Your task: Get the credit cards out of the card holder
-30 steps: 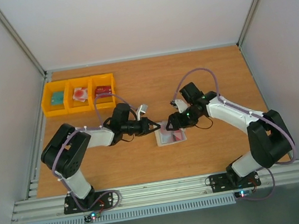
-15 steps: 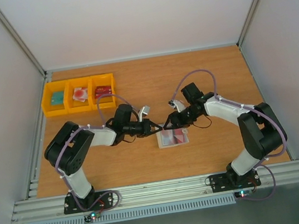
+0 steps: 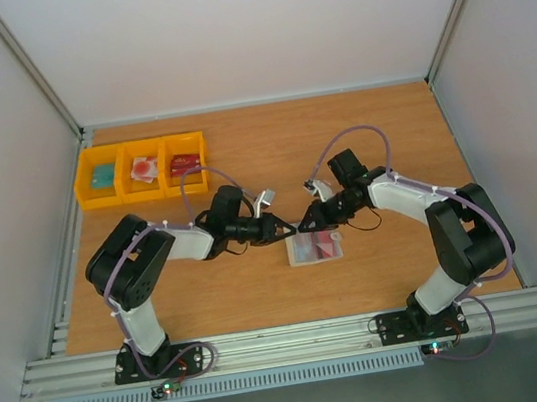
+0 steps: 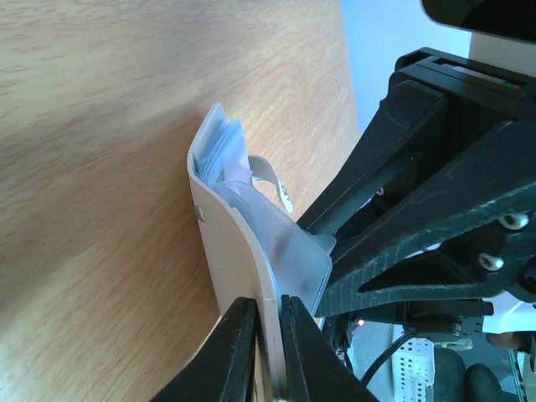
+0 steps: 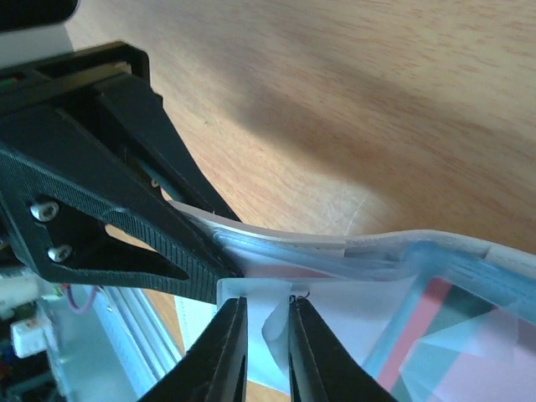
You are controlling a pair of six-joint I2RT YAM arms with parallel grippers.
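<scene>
Two grippers meet mid-table: the left gripper clamps the raised outer flap of the cream-beige folding card holder, the right gripper nips its clear pocket, with pink-red plastic credit cards still inside. Three yellow plastic bins sit far left.

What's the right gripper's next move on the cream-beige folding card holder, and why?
Probably draw the right gripper slightly away from the left gripper. It pinches a pale translucent sheet at the edge of the cream-beige folding card holder, whose cover the left clamps. Card or pocket, I cannot tell.
</scene>
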